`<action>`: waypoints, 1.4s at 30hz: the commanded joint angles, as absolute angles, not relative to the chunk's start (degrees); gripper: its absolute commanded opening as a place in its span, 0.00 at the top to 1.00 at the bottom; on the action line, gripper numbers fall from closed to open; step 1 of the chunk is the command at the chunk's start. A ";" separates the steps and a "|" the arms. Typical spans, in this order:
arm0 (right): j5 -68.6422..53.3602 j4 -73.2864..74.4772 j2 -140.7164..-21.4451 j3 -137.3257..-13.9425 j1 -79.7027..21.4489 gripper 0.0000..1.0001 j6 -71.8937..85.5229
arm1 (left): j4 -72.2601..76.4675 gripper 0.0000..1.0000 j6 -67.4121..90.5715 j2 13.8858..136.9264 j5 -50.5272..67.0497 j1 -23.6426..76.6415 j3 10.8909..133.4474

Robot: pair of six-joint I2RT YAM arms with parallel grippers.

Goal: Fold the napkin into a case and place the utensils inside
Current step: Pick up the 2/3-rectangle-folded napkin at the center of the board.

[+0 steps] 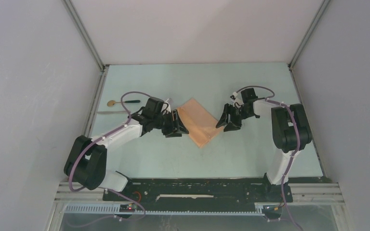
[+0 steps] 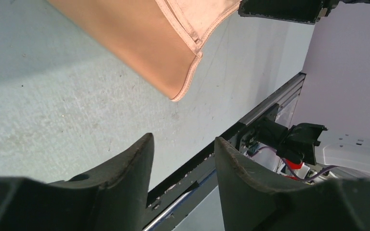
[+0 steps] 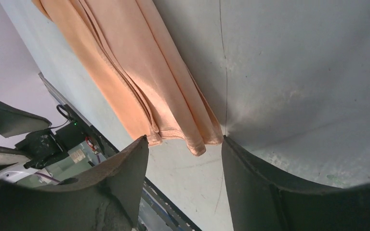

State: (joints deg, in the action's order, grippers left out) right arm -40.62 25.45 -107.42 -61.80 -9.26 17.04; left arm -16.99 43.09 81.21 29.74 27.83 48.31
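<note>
So two utensils total, both in the upper left of the top view: a spoon (image 1: 131, 101) with a gold bowl and dark handle, and a thin silvery piece (image 1: 110, 113) just below it. Both lie roughly sideways on the table (image 1: 250, 86), well apart from the cloth and not tucked into anything.

Next is the left gripper (image 1: 177, 126), at the napkin's left edge. In its wrist cam the fingers (image 2: 135, 163) are spread with only bare table between them.

There's one napkin (image 1: 200, 124), mid-table, folded flat into an oblong with layered hems (image 2: 192, 41). Its long axis runs upper left to lower right.

The right gripper (image 1: 226, 122) sits just off the napkin's right edge, fingers (image 3: 130, 168) spread, with a cloth corner (image 3: 197, 144) lying at the gap.
</note>
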 commanded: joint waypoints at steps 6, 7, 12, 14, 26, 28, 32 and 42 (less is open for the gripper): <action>-41.17 21.06 -107.79 -61.82 -8.57 0.38 17.33 | -3.27 0.54 52.23 84.18 28.53 27.59 44.26; -41.34 21.20 -107.77 -61.86 -8.23 0.32 17.66 | -0.97 0.54 53.80 85.13 29.59 27.60 44.36; -39.24 21.74 -106.64 -61.32 -8.19 0.27 17.26 | 3.78 0.60 56.90 88.63 30.52 27.68 47.26; -40.83 20.54 -107.47 -61.46 -8.18 0.29 17.70 | 3.78 0.61 57.18 90.30 30.38 27.67 48.51; -41.59 16.63 -106.50 -62.20 -9.98 0.50 18.38 | 5.32 0.70 57.39 102.52 26.14 27.51 52.77; -41.63 16.42 -105.33 -62.38 -10.02 0.57 18.20 | 5.71 0.71 57.55 103.42 25.69 27.51 52.82; -40.98 16.00 -103.76 -62.40 -11.44 0.75 17.14 | 6.12 0.72 57.50 104.89 25.32 27.30 52.73; -32.32 19.23 -97.44 -64.60 -21.86 1.00 13.47 | 6.42 0.78 57.05 107.07 24.77 26.81 51.91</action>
